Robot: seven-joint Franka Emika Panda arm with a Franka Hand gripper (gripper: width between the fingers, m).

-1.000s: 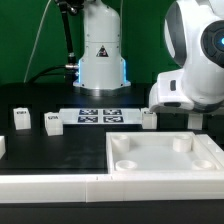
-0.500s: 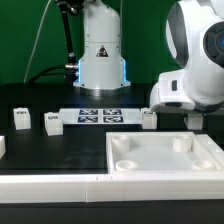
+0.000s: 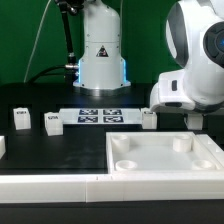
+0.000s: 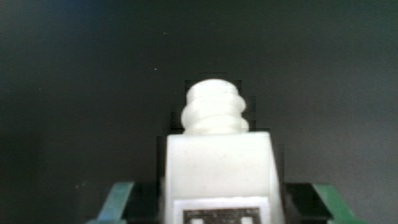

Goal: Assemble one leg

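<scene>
The leg [image 4: 221, 160] sits between the fingers [image 4: 121, 200] of the gripper [image 4: 217, 203], with its rounded tip pointing away and its marker tag [image 4: 221, 213] toward the camera. A thin dark strip shows on each side, and the fingers press it. In the exterior view the gripper [image 3: 195, 119] hangs just behind the white panel [image 3: 160, 166], at its far corner on the exterior view's right.

Base of the leg [image 4: 217, 165] off-frame
</scene>
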